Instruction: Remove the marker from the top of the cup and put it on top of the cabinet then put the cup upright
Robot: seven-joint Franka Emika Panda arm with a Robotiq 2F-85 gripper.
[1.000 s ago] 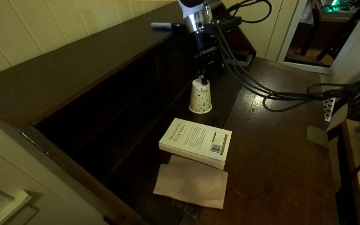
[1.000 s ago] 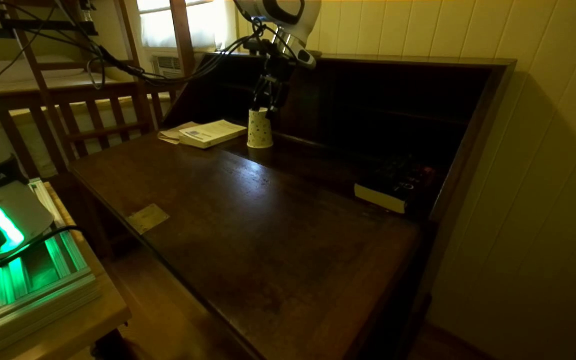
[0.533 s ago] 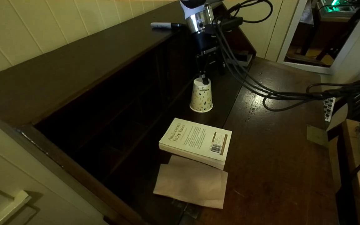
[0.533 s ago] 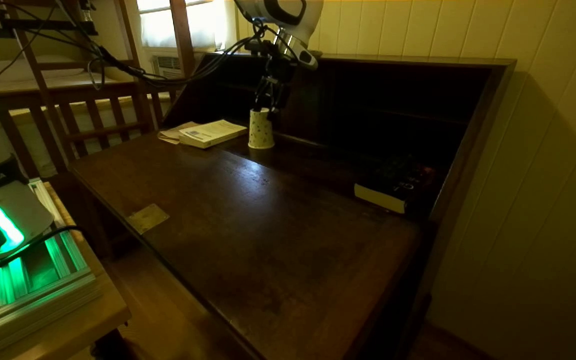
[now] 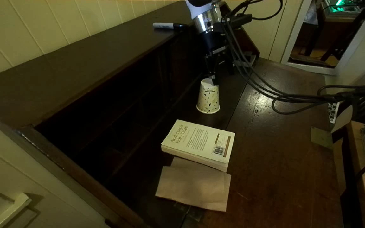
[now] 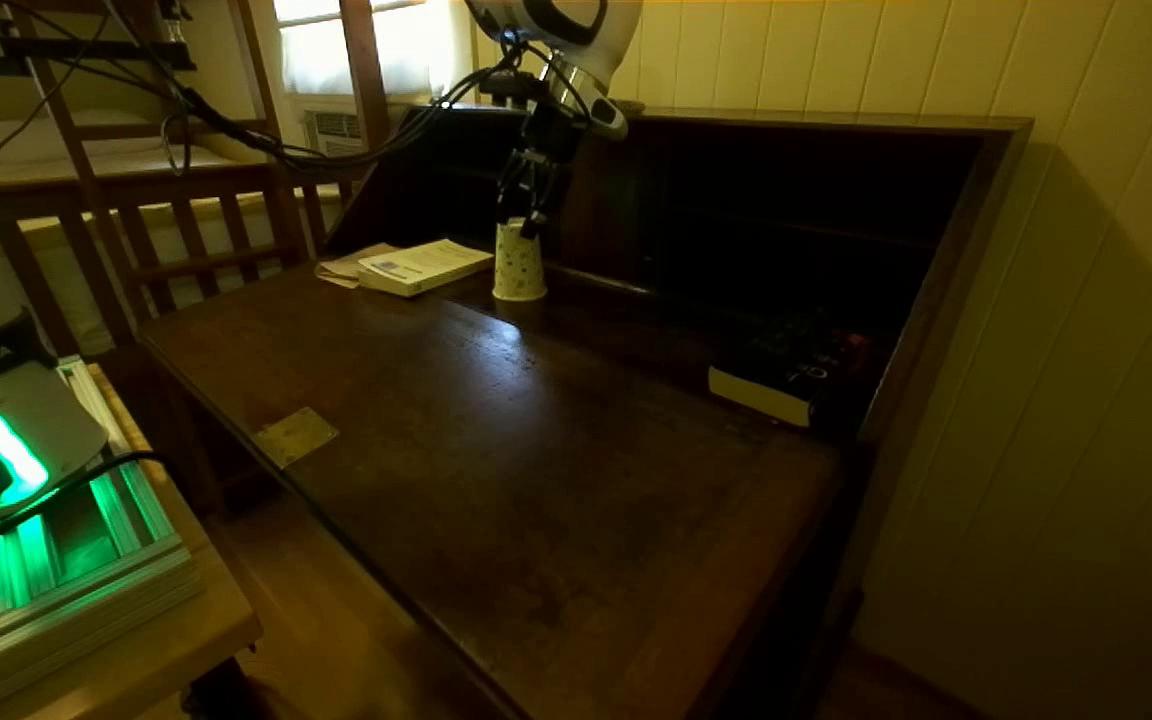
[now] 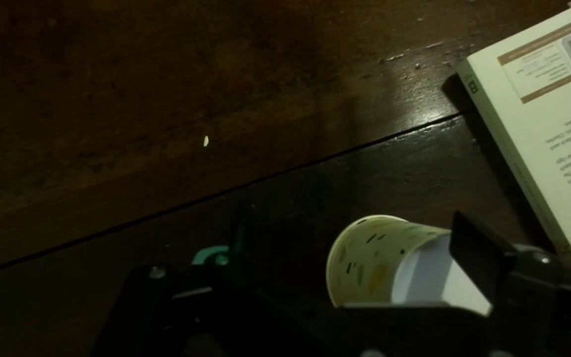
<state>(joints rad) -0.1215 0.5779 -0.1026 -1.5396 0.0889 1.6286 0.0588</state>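
Note:
The marker [image 5: 165, 26], pale with a black cap, lies on the flat top of the dark brown cabinet [image 5: 84, 63]. Upside down on the lower wooden surface stands the white speckled cup [image 5: 208, 98], wide rim down and base up. My gripper [image 7: 360, 243] is over the cup with its jaws wide apart. In the wrist view the right finger [image 7: 481, 253] overlaps the edge of the cup's base; whether it touches is hard to tell. A dark gap separates the left finger from the cup. Part of the cup is hidden behind the gripper there.
A white book [image 5: 200, 142] lies close to the cup, with brown paper [image 5: 195, 186] beyond it. A thick black book [image 6: 786, 370] lies at the far end of the cabinet. Cables [image 5: 265, 91] hang from the arm over the desk [image 6: 536, 500].
In an exterior view my gripper and the cup have both shifted a little to the right. The marker and the books stay where they were.

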